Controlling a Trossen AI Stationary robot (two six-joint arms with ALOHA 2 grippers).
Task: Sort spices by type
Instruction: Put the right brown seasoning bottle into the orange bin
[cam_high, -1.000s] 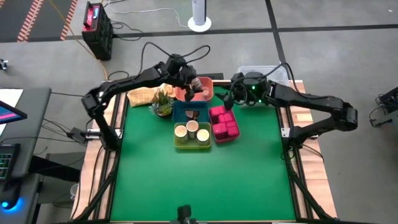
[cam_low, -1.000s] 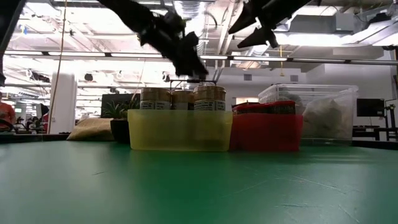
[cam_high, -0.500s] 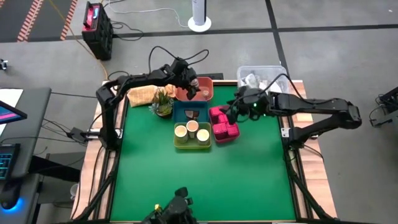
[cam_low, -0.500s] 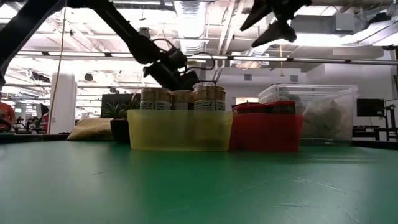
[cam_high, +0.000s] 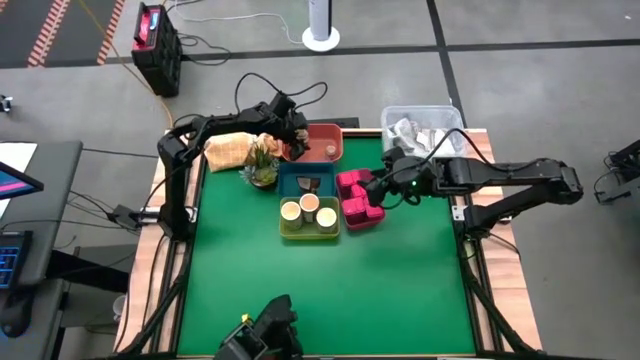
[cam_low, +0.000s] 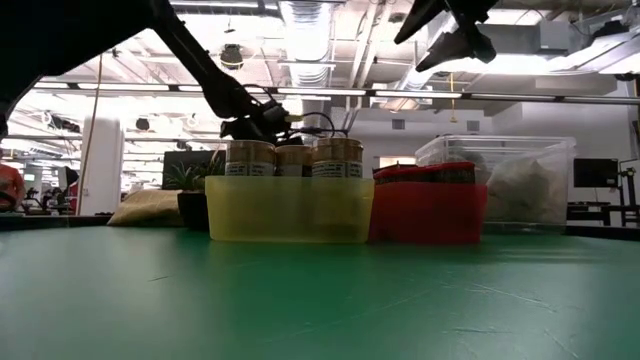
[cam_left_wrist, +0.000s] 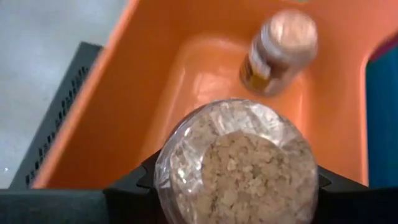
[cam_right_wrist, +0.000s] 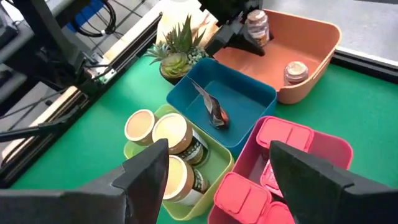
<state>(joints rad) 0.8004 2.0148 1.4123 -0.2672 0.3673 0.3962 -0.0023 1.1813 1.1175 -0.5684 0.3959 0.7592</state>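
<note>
My left gripper is over the left part of the orange tray at the far side, shut on a round jar with a clear top over tan granules. A second jar stands on the orange tray's floor. My right gripper hangs open above the magenta tray of magenta square blocks and touches nothing. Three tan jars stand in the yellow-green tray. A brown lump lies in the blue tray. My left gripper holds the round jar by its side wall just below the top, pinched between the two fingers, one on each side. The jar stands upright in the hold over the orange tray. Whether its bottom touches the tray floor I cannot tell.
A small potted plant and a tan sack sit left of the trays. A clear plastic bin stands at the far right corner. The near half of the green mat is bare, with a dark shape at its near edge.
My left gripper has moved down and toward the table's left with the jar, over the orange tray's left part. My right gripper has moved from the far edge toward the near edge, coming over the magenta tray.
</note>
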